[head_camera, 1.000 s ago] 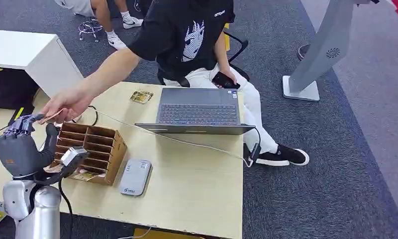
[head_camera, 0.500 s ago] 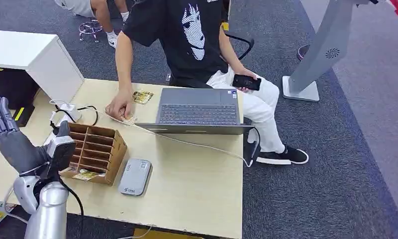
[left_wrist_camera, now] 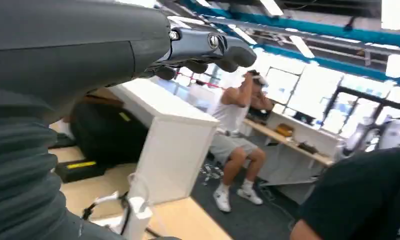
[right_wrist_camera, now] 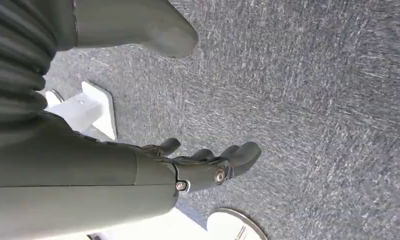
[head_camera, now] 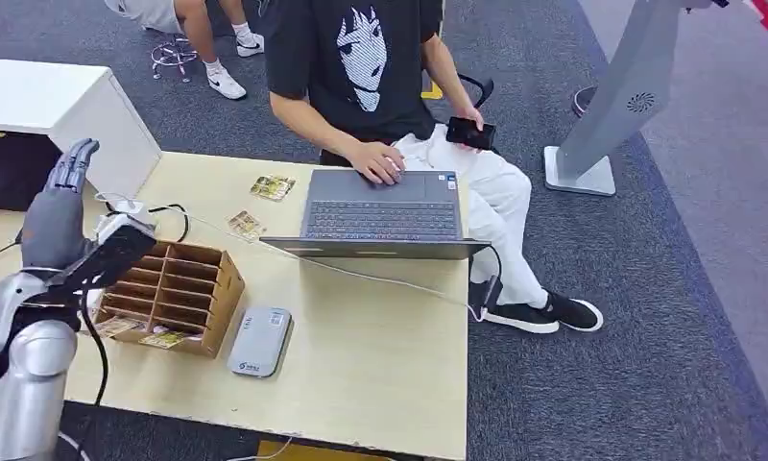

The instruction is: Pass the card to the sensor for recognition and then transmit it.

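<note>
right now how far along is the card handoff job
Handover looks done: the left hand is raised beside the wooden organizer with fingers apart, holding nothing, and a card lies on the table near the person, whose hand rests on the laptop. Nothing is in hand. More cards may remain in the organizer; the grey reader sits idle.
</note>
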